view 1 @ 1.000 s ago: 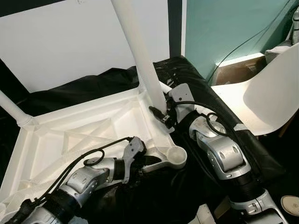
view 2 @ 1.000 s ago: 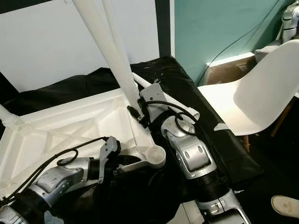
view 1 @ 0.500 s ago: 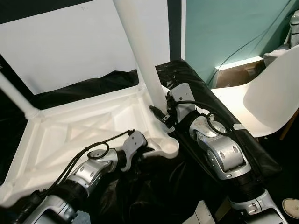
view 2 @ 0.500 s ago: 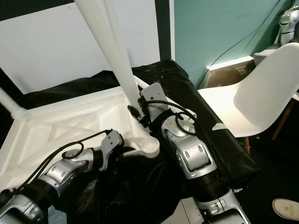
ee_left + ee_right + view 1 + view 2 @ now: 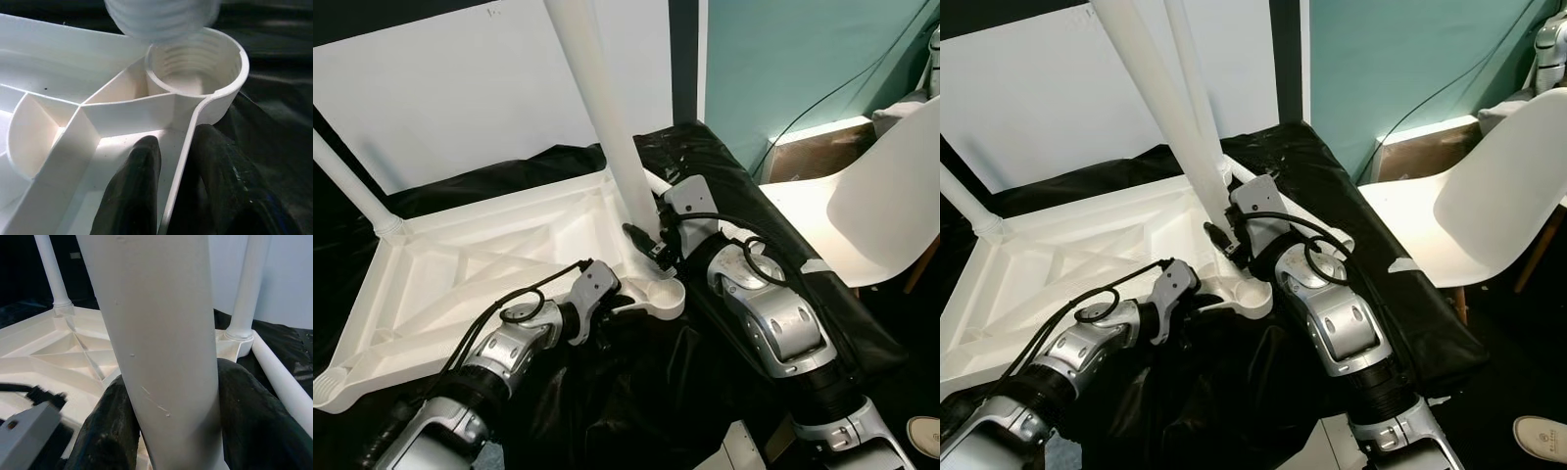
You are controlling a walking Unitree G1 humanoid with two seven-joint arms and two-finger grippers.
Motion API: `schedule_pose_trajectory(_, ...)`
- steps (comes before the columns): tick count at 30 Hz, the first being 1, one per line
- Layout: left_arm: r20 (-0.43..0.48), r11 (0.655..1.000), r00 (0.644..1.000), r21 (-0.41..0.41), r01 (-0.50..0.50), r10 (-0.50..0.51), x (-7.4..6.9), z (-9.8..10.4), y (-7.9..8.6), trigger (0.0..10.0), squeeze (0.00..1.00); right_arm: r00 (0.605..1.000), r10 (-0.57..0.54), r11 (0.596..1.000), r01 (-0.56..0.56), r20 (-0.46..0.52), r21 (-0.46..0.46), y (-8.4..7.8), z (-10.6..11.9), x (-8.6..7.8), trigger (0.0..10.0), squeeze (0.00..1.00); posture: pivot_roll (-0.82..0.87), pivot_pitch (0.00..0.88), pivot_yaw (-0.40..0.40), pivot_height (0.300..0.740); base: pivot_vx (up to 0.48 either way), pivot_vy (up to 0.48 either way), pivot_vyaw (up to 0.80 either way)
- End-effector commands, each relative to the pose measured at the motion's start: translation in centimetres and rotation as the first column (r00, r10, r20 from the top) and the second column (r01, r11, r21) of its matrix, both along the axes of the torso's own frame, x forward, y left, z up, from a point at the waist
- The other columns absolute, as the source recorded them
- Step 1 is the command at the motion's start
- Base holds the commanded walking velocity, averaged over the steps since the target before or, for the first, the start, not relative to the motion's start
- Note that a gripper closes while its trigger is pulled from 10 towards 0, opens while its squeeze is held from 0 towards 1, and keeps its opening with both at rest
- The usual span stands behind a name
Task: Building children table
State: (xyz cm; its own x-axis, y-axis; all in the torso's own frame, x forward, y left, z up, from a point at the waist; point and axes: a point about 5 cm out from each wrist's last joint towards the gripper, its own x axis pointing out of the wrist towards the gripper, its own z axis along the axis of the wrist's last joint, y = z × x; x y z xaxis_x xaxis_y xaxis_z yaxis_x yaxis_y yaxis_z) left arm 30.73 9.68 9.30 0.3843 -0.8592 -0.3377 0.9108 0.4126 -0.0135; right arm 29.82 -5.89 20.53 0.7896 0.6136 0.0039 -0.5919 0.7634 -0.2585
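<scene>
A white table top [image 5: 460, 284] lies upside down on black cloth. Legs stand at its far left corner [image 5: 347, 186] and far right corner [image 5: 1197, 88]. My left gripper [image 5: 173, 142] is shut on the table top's rim, one finger [image 5: 142, 161] inside and one outside, just beside the threaded near-right socket [image 5: 200, 63]. My right gripper [image 5: 171, 382] is shut on a third white leg [image 5: 602, 108], held tilted with its threaded end [image 5: 161, 14] hovering just above the socket [image 5: 663, 295].
A loose white leg [image 5: 283, 377] lies on the cloth beyond the far right corner. A white chair [image 5: 871, 196] stands close on the right before a teal wall. A white panel [image 5: 460, 88] leans behind the table top. A shoe [image 5: 1538, 436] lies on the floor, lower right.
My left gripper has pulled the table top's near-right corner away from me, so the socket now sits closer under the held leg's end. The right arm has hardly moved.
</scene>
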Motion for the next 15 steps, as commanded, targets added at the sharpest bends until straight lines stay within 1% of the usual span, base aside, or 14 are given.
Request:
schedule_pose_trajectory(1,0.029,0.997,0.997,0.030,-0.071,0.071,0.9,0.1,0.5,10.0,0.00,1.000,0.019,1.000,-0.020,0.011,0.019,0.4,0.3,-0.4,10.0,0.00,-0.05,0.000,0.135,0.740,0.000,0.000,0.00)
schedule_pose_trajectory(2,0.038,0.995,0.995,0.029,-0.099,0.097,1.4,0.2,0.3,10.0,0.00,1.000,0.020,1.000,-0.020,0.006,0.018,0.4,0.2,-0.5,10.0,0.00,-0.05,0.000,0.135,0.740,0.000,0.000,0.00)
schedule_pose_trajectory(5,0.043,0.994,0.993,0.030,-0.108,0.106,1.6,0.2,0.3,10.0,0.00,1.000,0.019,1.000,-0.019,0.000,0.016,0.3,0.0,-0.5,10.0,0.00,-0.05,0.000,0.138,0.740,0.000,0.000,0.00)
schedule_pose_trajectory(8,0.043,0.994,0.994,0.031,-0.105,0.104,1.6,0.2,0.2,10.0,0.00,1.000,0.013,1.000,-0.012,-0.009,0.011,0.0,-0.4,-0.7,10.0,0.00,-0.06,0.000,0.139,0.740,0.000,0.000,0.00)
schedule_pose_trajectory(9,0.042,0.994,0.994,0.031,-0.102,0.101,1.6,0.2,0.3,10.0,0.00,1.000,0.001,1.000,-0.001,-0.021,0.003,-0.4,-0.9,-0.8,10.0,0.00,-0.06,0.000,0.139,0.740,0.000,0.000,0.00)
schedule_pose_trajectory(10,0.042,0.994,0.994,0.031,-0.102,0.101,1.6,0.2,0.3,10.0,0.00,1.000,0.001,1.000,-0.001,-0.021,0.003,-0.4,-0.9,-0.8,10.0,0.00,-0.06,0.000,0.139,0.740,0.000,0.000,0.00)
schedule_pose_trajectory(15,0.031,0.997,0.997,0.038,-0.074,0.073,1.2,-0.2,0.5,10.0,0.00,0.998,-0.032,0.999,0.031,-0.047,-0.015,-1.4,-2.3,-0.9,10.0,0.00,-0.06,0.000,0.138,0.740,0.000,0.000,0.00)
